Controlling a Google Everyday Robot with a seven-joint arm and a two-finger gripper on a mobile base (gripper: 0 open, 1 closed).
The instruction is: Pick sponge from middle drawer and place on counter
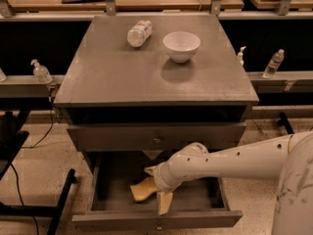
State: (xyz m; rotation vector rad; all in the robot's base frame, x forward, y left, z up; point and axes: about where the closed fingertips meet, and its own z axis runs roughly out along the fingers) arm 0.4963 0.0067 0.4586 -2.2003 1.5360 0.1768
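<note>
The pale yellow sponge (141, 191) lies on the grey floor of the pulled-out middle drawer (195, 218), left of centre. My gripper (156, 187) is down inside the drawer at the sponge's right end. One cream finger (164, 203) points toward the drawer front and the other (149, 170) toward the back, with the sponge's end between them. The fingers stand apart, so the gripper looks open. The white arm comes in from the right. The grey counter (112, 77) is the cabinet top above.
A white bowl (181, 45) and a plastic bottle lying on its side (139, 33) sit at the back of the counter. A closed drawer front with a knob (156, 140) is just above the arm. Side rails carry small bottles (41, 72) (274, 62). A black stand leg (61, 199) is at the left.
</note>
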